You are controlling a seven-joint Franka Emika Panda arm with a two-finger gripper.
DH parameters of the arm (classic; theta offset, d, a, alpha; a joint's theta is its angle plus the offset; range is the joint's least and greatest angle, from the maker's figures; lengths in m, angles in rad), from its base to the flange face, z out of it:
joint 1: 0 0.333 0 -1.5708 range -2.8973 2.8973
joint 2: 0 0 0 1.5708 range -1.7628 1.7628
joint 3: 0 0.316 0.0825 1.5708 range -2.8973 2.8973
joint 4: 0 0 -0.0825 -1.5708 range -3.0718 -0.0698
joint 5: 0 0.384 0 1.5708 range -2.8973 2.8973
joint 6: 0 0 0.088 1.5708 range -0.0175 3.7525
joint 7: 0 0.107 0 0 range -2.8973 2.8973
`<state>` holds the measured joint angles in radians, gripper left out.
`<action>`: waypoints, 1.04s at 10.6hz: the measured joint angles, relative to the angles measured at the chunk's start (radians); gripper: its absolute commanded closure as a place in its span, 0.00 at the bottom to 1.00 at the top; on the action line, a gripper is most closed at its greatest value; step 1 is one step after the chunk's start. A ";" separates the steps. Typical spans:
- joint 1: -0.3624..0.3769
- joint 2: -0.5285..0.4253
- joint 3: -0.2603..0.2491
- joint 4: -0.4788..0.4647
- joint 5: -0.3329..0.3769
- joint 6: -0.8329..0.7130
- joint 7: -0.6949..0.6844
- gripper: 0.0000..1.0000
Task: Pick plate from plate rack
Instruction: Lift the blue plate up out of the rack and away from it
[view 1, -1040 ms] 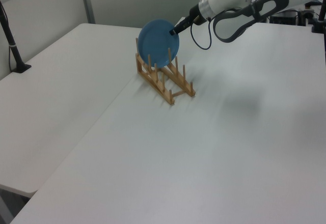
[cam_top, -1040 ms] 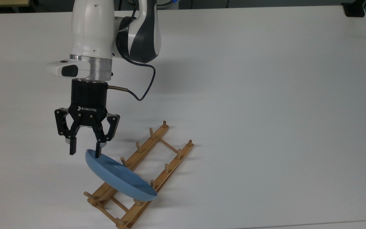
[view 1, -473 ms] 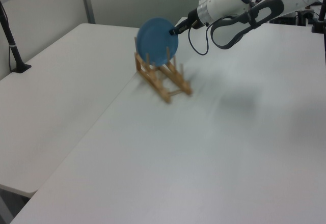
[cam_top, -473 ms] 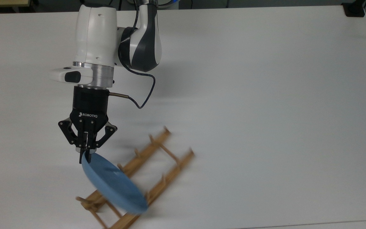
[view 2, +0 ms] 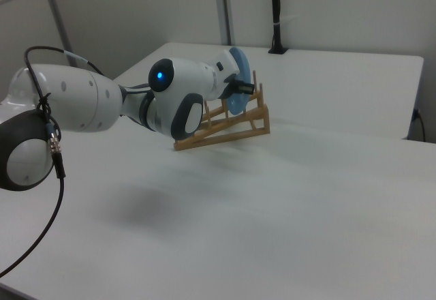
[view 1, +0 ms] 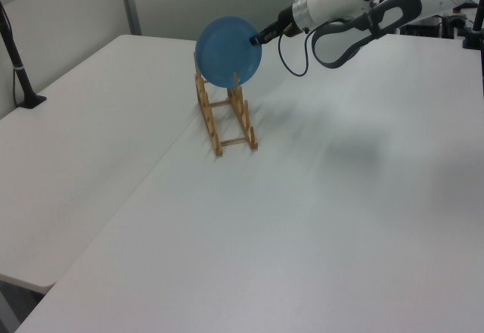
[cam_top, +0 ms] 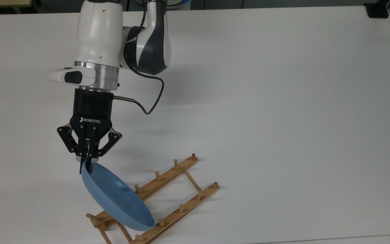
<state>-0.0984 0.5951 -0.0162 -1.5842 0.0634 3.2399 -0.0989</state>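
Note:
The light-blue plate (cam_top: 117, 198) stands tilted on edge over the near end of the wooden plate rack (cam_top: 188, 204). My gripper (cam_top: 86, 166) is shut on the plate's upper rim, at the top view's left end of the plate. In the left view the plate (view 1: 227, 42) is held high by the gripper (view 1: 255, 39), its lower edge below the nearby peg tops of the rack (view 1: 212, 125). I cannot tell whether plate and rack touch. In the right view my arm hides part of the plate (view 2: 241, 68), with the rack (view 2: 231, 128) behind it.
The rack lies close to the white table's (cam_top: 283, 101) lower edge in the top view. A black clamp (cam_top: 377, 10) sits at the far right corner. A black pole (view 1: 19, 68) stands at the left view's left. The arm's cable (cam_top: 154, 98) hangs beside the wrist.
My gripper went from open to shut on the plate's rim. The rack swung round on the table, its far end moving toward the top view's lower right. The plate shifted slightly left and down.

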 measured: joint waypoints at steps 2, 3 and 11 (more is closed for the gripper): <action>0.000 -0.011 0.003 0.000 0.031 0.000 0.051 1.00; 0.000 -0.029 0.003 -0.004 0.036 -0.001 0.100 1.00; -0.014 -0.408 0.014 -0.003 0.086 -1.135 0.158 1.00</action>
<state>-0.1125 0.1868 -0.0025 -1.5868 0.1498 2.1045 0.0588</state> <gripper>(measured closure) 0.930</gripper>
